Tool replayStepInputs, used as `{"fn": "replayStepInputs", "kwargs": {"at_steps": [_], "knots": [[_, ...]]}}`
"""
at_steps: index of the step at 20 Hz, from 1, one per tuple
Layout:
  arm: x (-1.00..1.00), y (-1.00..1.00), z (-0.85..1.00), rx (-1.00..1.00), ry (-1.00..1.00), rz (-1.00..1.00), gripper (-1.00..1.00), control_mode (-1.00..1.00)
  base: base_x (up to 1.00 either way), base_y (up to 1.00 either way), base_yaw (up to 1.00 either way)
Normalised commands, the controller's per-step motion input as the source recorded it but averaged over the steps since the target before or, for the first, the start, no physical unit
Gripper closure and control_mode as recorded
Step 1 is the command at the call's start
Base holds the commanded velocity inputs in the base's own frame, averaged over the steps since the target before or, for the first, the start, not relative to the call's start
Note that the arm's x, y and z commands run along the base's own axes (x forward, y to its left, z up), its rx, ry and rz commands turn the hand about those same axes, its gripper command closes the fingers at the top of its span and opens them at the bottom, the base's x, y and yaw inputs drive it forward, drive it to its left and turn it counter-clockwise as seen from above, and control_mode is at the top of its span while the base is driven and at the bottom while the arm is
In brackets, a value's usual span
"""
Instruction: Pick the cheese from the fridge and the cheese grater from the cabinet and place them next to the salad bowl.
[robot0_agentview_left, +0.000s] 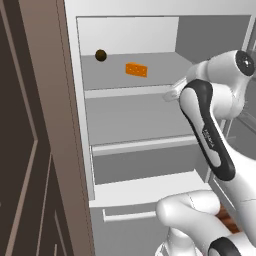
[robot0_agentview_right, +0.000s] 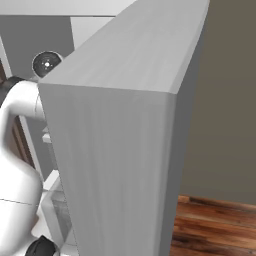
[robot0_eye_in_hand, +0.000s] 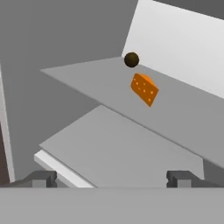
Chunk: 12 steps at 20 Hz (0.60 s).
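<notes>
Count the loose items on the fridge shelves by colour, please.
Orange: 1, the cheese
Dark brown: 1, the small ball
Total: 2, both on the top shelf of the fridge.

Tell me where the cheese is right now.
The cheese lies on the fridge's top shelf, just right of the small dark ball in the left base view.

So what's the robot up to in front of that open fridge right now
The arm is reaching toward the open fridge. Its gripper is open and empty, aimed at the cheese, which sits on an upper shelf near a small dark brown ball. Nothing has been grasped yet, and the gripper is well short of the wedge.
</notes>
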Motion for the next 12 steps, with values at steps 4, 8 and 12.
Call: {"fn": "replayStepInputs", "kwargs": {"at_steps": [4,8,12], "knots": [[0.27,0.00,0.04,0.00,0.03,0.01,-1.00,-1.00,0.00,0.00,0.00],[0.22,0.00,-0.01,0.01,0.01,0.01,-1.00,-1.00,0.00,0.00,0.00],[0.22,0.00,-0.02,0.05,-0.03,0.03,-1.00,-1.00,0.00,0.00,0.00]]}}
